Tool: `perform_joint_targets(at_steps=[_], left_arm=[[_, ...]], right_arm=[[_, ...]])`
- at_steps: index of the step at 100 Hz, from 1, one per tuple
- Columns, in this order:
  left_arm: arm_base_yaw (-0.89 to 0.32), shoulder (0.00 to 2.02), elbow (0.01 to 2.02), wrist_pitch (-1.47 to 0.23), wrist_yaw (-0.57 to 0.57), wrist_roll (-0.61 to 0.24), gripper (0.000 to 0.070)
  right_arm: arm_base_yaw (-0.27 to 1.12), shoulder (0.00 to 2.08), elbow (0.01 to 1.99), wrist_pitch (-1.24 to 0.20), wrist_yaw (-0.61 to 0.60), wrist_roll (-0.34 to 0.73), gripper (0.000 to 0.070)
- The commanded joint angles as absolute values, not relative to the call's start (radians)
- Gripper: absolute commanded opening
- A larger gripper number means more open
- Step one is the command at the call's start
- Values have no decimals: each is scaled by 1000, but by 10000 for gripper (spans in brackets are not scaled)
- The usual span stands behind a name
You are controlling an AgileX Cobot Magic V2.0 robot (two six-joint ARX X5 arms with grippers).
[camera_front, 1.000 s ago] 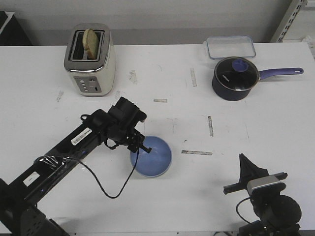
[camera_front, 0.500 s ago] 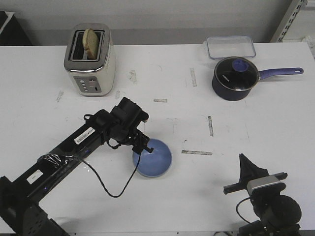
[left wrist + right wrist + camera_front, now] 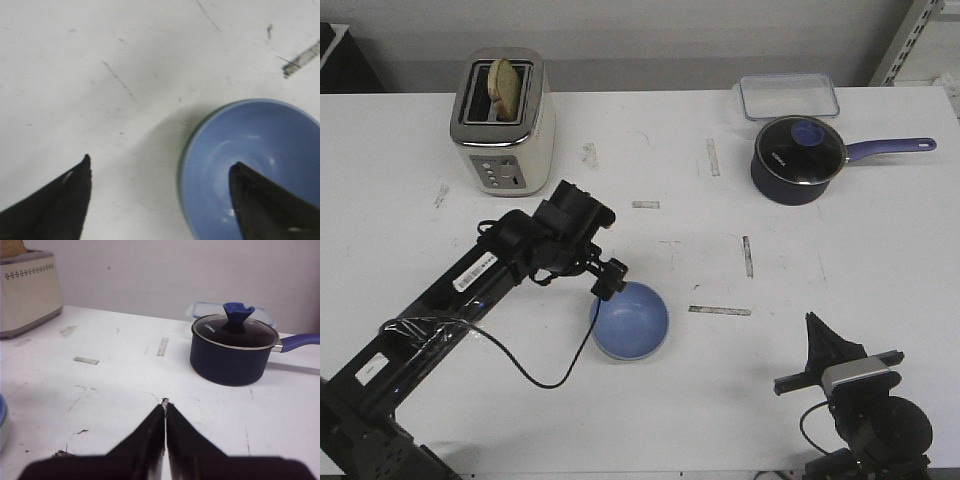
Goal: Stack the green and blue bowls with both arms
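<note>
The light blue bowl (image 3: 630,321) sits on the white table, left of centre. In the left wrist view the blue bowl (image 3: 260,150) shows a thin green rim edge. My left gripper (image 3: 607,283) is open just above the bowl's far left rim. In the left wrist view the left gripper (image 3: 160,172) has one finger over the bowl's inside and the other over bare table. My right gripper (image 3: 816,336) is shut and empty near the table's front right edge, and it also shows in the right wrist view (image 3: 164,404).
A cream toaster (image 3: 503,122) with a slice in it stands at the back left. A dark blue lidded saucepan (image 3: 798,159) with a purple handle and a clear lidded box (image 3: 789,95) stand at the back right. Tape marks (image 3: 720,310) dot the table.
My left gripper has drawn up and back from the bowl's rim. The bowl has barely moved. The right arm has not moved.
</note>
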State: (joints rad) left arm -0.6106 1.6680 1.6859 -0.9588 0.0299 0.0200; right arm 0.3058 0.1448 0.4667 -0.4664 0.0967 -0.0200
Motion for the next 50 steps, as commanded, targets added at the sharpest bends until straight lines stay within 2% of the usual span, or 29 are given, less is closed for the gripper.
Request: perform_joint_targets(at_steps=[1,7,50], left_arm=[[-599,1655,1740,-974,-12,46,165],[-575,1638,1764,-982,-33,49,0],[-247,1409,1718,-859,-25,107,1]], right_arm=[[308,146,471,-456,94,-23,0],[308,146,471,-456,94,-23,0],[308,146,471,-456,94,-23,0]])
